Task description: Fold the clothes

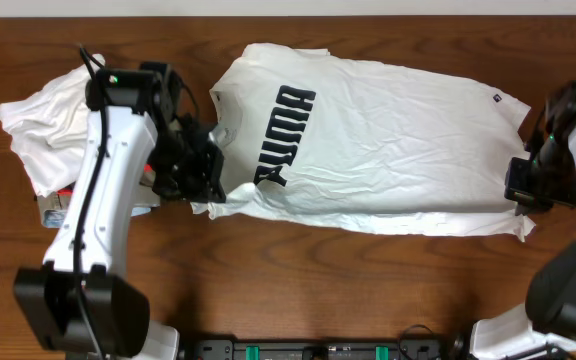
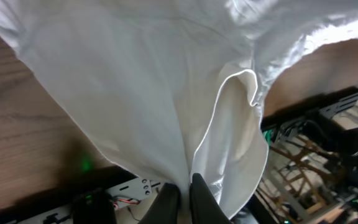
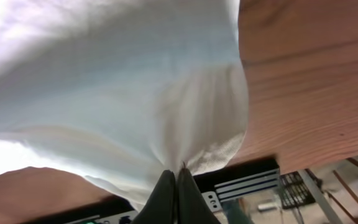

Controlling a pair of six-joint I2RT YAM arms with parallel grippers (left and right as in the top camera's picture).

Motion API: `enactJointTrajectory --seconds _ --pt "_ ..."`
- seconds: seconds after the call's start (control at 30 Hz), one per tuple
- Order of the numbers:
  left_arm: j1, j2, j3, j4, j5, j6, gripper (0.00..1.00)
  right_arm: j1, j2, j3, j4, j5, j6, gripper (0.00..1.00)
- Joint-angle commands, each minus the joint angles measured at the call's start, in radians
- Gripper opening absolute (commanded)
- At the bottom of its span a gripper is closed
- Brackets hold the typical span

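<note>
A white t-shirt (image 1: 388, 140) with dark lettering lies spread across the middle of the wooden table, its near long edge held up off the table by both grippers. My left gripper (image 1: 200, 188) is shut on the shirt's left end near the collar; in the left wrist view the cloth (image 2: 166, 93) hangs from the closed fingers (image 2: 180, 190). My right gripper (image 1: 524, 195) is shut on the shirt's right end near the hem; in the right wrist view the fabric (image 3: 123, 93) bunches into the closed fingers (image 3: 175, 180).
A crumpled pile of white clothes (image 1: 43, 125) lies at the far left, partly under my left arm. A small box-like item (image 1: 56, 208) sits below it. The table's front edge runs along the bottom.
</note>
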Motion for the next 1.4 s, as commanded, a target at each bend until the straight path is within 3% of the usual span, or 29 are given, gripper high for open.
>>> enactJointTrajectory --seconds 0.0,0.4,0.57,0.8,0.97,1.13,1.3,1.37 --pt "-0.021 -0.066 -0.054 0.002 -0.008 -0.021 0.06 -0.030 -0.084 -0.034 0.011 -0.019 0.017 0.01" --pt "-0.027 -0.166 -0.213 0.035 -0.008 -0.065 0.06 -0.064 -0.159 -0.122 0.034 -0.029 0.040 0.01" --pt "-0.027 -0.170 -0.213 0.245 -0.029 -0.085 0.06 -0.064 -0.158 -0.122 0.114 -0.029 0.040 0.04" --pt "-0.027 -0.170 -0.213 0.579 -0.225 -0.163 0.06 -0.064 -0.144 -0.122 0.288 -0.029 0.039 0.10" --pt "-0.027 -0.157 -0.213 0.762 -0.236 -0.164 0.06 -0.064 -0.091 -0.122 0.343 -0.029 0.040 0.10" --pt "-0.028 -0.141 -0.214 0.746 -0.236 -0.185 0.06 -0.064 -0.036 -0.122 0.298 -0.042 0.040 0.05" --pt "-0.031 -0.131 -0.214 0.712 -0.232 -0.186 0.06 -0.062 0.000 -0.143 0.230 -0.093 0.040 0.23" --pt "-0.034 -0.131 -0.214 0.708 -0.232 -0.186 0.06 -0.062 0.003 -0.177 0.241 -0.093 0.040 0.25"
